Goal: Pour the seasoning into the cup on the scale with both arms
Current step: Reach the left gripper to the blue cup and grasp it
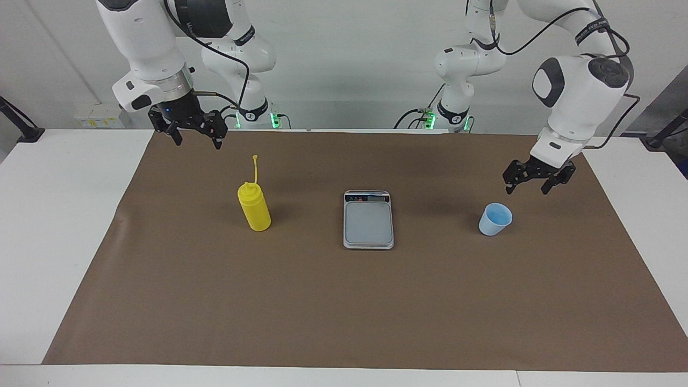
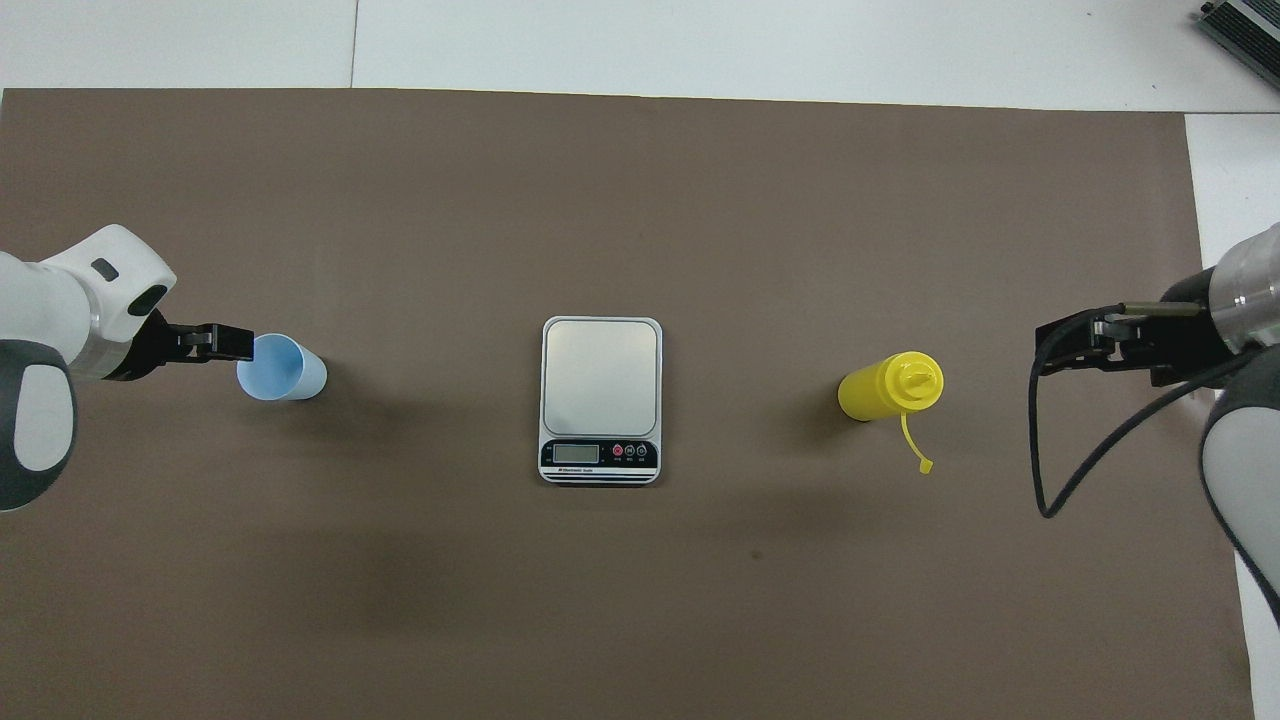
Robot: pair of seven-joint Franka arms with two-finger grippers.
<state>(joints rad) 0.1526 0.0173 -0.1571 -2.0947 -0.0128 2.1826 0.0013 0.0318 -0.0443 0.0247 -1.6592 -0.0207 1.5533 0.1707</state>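
Observation:
The yellow seasoning bottle (image 1: 254, 207) stands upright on the brown mat toward the right arm's end, its cap strap sticking up; it also shows in the overhead view (image 2: 890, 387). The silver-grey scale (image 1: 368, 219) (image 2: 601, 395) lies in the middle with its plate bare. The pale-blue cup (image 1: 495, 219) (image 2: 283, 367) stands upright on the mat toward the left arm's end. My left gripper (image 1: 528, 188) (image 2: 232, 343) is open and empty, raised just beside the cup and apart from it. My right gripper (image 1: 197, 142) (image 2: 1052, 350) is open and empty, raised over the mat beside the bottle.
The brown mat (image 1: 344, 301) covers most of the white table (image 1: 48, 226). Black cables hang from both arms. A dark device (image 2: 1245, 25) sits at the table's corner, farthest from the robots, at the right arm's end.

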